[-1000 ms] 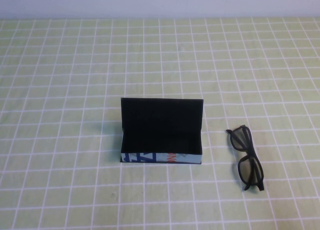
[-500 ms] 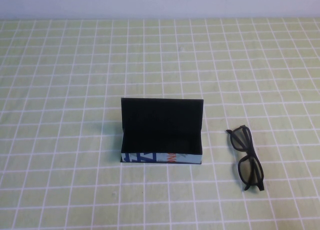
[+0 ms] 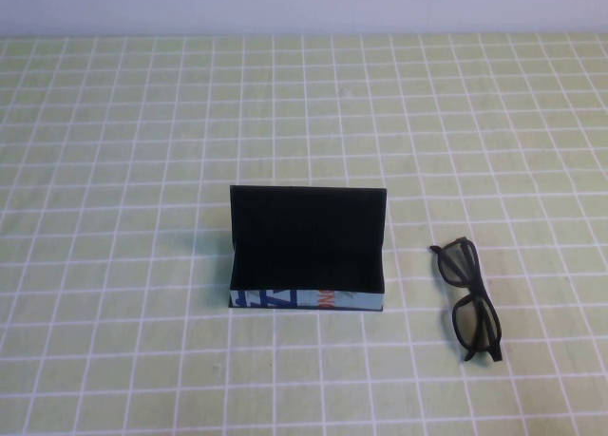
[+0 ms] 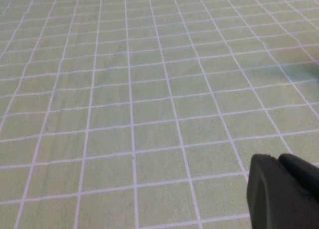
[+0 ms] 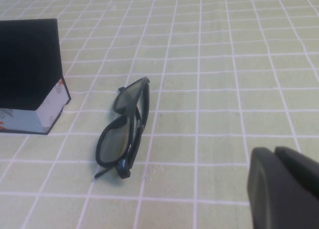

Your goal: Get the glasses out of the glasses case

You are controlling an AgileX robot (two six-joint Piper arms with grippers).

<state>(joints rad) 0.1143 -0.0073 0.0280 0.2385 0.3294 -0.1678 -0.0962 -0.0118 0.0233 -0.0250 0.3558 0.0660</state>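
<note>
Our right gripper [image 5: 284, 189] hangs near the glasses [image 5: 124, 126], jaws closed on nothing; glasses case [image 3: 306, 251] beyond. Left gripper [image 4: 284, 189]: jaws closed on nothing.

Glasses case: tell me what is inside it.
The glasses case stands open and its black interior looks empty; the glasses lie on the tablecloth to its right. The floor just behind its front wall is hidden.

**Robot body: only gripper tips showing**

Left gripper [image 4: 286, 191] is showing as a matte black, rounded-corner block with a seam running between two moulded parts. Right gripper [image 5: 286, 186] is looking identical: same black plastic, same seam. Cables, screws and markings aren't showing.
</note>
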